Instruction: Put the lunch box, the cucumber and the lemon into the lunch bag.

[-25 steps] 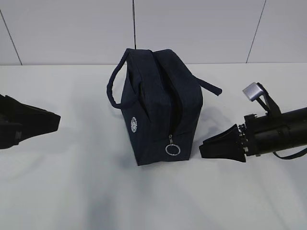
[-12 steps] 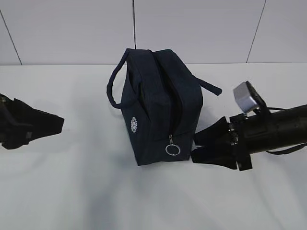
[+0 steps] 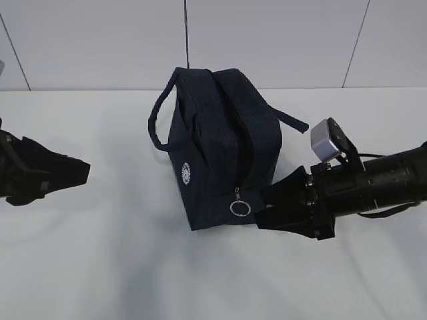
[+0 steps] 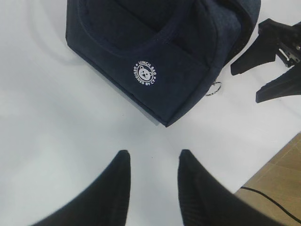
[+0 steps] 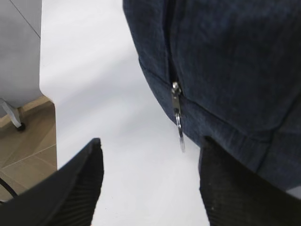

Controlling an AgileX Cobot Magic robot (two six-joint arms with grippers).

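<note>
The dark navy lunch bag (image 3: 220, 143) stands upright in the middle of the white table, its zipper run down to a silver ring pull (image 3: 240, 208) at the front corner. My right gripper (image 3: 261, 208) is open, its tips just right of the ring pull and against the bag's lower corner. In the right wrist view the ring pull (image 5: 179, 129) hangs between the open fingers, nearer the right one. My left gripper (image 3: 85, 172) is open and empty, well left of the bag. The left wrist view shows the bag's white round logo (image 4: 146, 73). Lunch box, cucumber and lemon are out of view.
The white table (image 3: 100, 267) stretches on all sides of the bag. A pale panelled wall (image 3: 267, 40) stands behind it. The table's edge and wooden floor (image 4: 277, 188) show in the wrist views. The bag's loop handles (image 3: 157, 117) stick out to both sides.
My right gripper has moved left and slightly down, from just right of the bag to its lower front corner by the ring pull. My left gripper has shifted slightly right.
</note>
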